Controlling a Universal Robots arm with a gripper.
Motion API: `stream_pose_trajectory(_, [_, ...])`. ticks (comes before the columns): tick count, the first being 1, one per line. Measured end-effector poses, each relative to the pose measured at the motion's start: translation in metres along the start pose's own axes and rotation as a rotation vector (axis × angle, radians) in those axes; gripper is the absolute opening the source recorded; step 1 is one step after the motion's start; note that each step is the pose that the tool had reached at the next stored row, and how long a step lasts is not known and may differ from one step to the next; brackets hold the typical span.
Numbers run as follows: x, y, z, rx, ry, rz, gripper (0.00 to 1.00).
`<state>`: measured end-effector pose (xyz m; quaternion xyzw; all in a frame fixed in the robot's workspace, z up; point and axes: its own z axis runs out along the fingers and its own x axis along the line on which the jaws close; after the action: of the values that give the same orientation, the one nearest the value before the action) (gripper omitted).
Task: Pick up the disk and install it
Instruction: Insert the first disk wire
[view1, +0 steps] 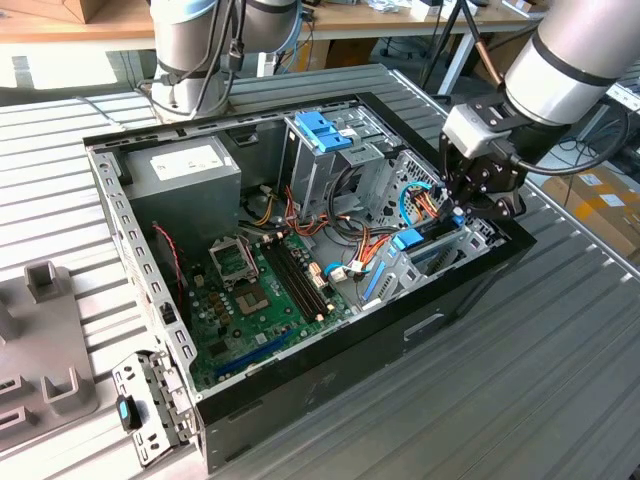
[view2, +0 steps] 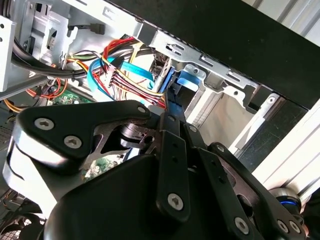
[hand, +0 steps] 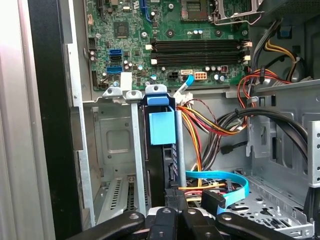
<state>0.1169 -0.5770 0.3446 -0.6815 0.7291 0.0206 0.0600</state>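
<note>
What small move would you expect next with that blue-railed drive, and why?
Probably a short, gentle push further into the bay. In the first wrist view the disk stands on edge between the metal bay walls, with the gripper at its near end. It may not be fully seated.

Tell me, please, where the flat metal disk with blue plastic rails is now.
The disk stands on edge in a metal bay inside the open computer case, at the exterior view's right, beside the green motherboard and directly under the gripper.
</note>
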Motion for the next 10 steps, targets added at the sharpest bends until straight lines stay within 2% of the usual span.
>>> stream_pose_trajectory(6, [0.0001, 0.0000, 0.0012, -0.0006, -0.0002, 0.000, 0.11])
stream_pose_trajectory(10, [-0.0003, -0.0004, -0.0022, -0.0006, 0.0000, 0.000, 0.11])
